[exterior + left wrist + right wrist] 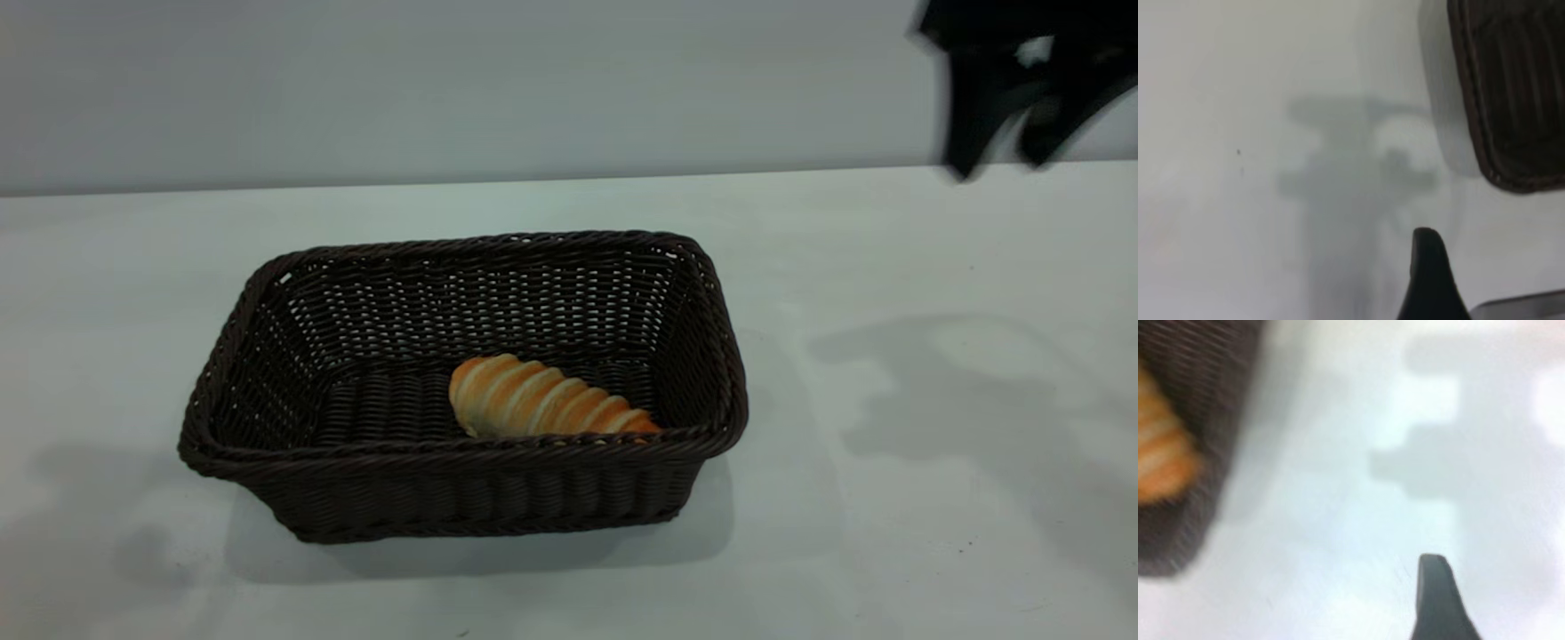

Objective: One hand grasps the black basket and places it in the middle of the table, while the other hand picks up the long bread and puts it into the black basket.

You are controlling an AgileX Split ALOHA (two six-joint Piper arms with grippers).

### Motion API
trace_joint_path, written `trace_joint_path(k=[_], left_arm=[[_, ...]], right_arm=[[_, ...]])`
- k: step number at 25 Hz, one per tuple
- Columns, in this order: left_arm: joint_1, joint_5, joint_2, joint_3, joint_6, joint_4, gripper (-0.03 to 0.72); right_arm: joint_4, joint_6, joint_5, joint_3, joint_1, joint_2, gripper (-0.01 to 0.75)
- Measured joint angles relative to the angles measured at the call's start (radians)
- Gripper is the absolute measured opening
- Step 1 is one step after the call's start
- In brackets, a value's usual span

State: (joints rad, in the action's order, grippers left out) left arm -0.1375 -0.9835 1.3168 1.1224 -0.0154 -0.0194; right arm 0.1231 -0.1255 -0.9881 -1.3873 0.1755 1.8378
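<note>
The black basket (267, 462) stands on the table (889, 533), left of its middle. The long bread (542, 400) lies inside it, against the near wall towards the right end. My right gripper (1000, 164) hangs open and empty, high above the table's far right, well clear of the basket. In the right wrist view one of its fingers (1435, 600) shows over bare table, with the basket's corner (1178, 540) and the bread (1161, 453) off to one side. My left gripper is outside the exterior view. One of its fingers (1426, 273) shows over bare table beside a basket corner (1511, 100), holding nothing.
The wall runs along the table's far edge. Arm shadows fall on the table right of the basket (960, 400) and at the front left (133, 551).
</note>
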Motion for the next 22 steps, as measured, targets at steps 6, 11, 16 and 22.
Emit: trace_joint_path(k=[6,11,16,22], left_arm=[[0.0,0.018,-0.18,-0.134,-0.01,0.0,0.567],[0.0,0.005,-0.38,-0.21,-0.011,0.0,0.567],[0.0,-0.038,-0.548,-0.282,-0.011,0.0,0.567],[0.0,-0.074,-0.734,-0.379,-0.011,0.0,0.567]], right_arm=[[-0.034,0.047,-0.173,0.06,-0.012,-0.195,0.44],[-0.036,0.054,-0.189,0.248,-0.012,-0.465,0.44],[-0.036,0.055,-0.197,0.42,-0.012,-0.756,0.44],[-0.055,0.055,-0.215,0.553,-0.012,-1.087,0.44]])
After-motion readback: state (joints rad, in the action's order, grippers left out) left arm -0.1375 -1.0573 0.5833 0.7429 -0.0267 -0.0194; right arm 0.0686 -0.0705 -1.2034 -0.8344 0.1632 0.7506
